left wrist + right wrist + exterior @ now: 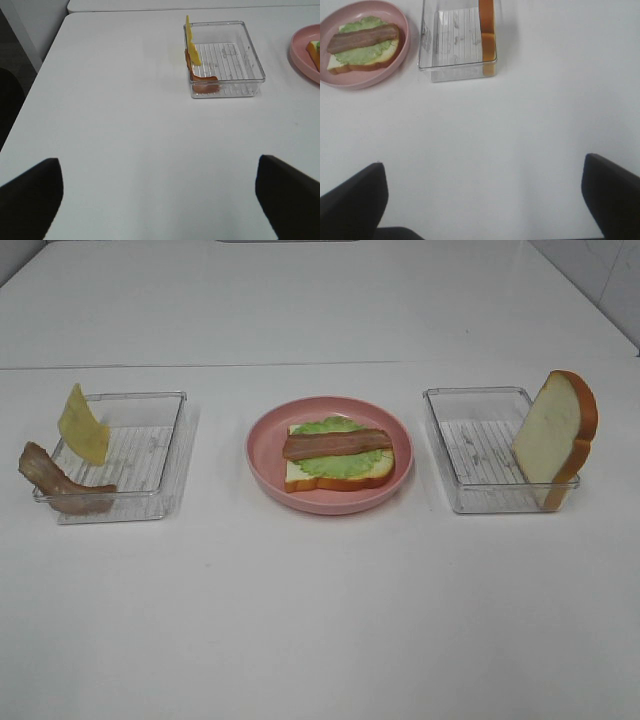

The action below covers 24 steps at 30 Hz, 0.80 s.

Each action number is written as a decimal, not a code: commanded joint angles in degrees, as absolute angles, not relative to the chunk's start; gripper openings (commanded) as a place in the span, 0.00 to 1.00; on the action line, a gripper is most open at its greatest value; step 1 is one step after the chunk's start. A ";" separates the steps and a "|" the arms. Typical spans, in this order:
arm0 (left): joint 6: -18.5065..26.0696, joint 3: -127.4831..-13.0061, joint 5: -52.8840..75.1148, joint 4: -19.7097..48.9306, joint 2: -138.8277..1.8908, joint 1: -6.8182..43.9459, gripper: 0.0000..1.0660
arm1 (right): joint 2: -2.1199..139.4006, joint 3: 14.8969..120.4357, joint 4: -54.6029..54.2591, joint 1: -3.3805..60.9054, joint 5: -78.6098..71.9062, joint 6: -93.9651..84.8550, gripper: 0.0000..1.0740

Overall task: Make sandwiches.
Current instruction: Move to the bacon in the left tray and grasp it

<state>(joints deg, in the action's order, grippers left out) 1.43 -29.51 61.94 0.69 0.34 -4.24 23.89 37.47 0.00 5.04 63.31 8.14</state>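
Note:
A half-built sandwich lies on the pink plate [262, 455]: one bread slice [300, 478], a lettuce leaf [335, 465] and a bacon strip [337, 443] on top. A yellow cheese slice [83, 426] and a second bacon strip [55, 480] lean on the left tray's [150, 430] outer wall. Another bread slice [555, 430] stands upright at the right tray's [480, 455] outer edge. The left gripper [160, 200] is open over bare table, well short of its tray [250, 65]. The right gripper [482, 200] is open too, short of the bread [487, 30]. Neither gripper shows in the high view.
The white table [320, 620] stretches wide in front of the trays and plate. In the left wrist view the table's left edge [35, 85] drops off to a dark floor. The plate's rim [300, 55] shows beside the left tray.

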 commanded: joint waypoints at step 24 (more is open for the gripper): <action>0.97 -29.51 61.59 0.74 0.80 -4.35 0.94 | -2.01 25.95 0.29 4.98 63.03 1.78 0.92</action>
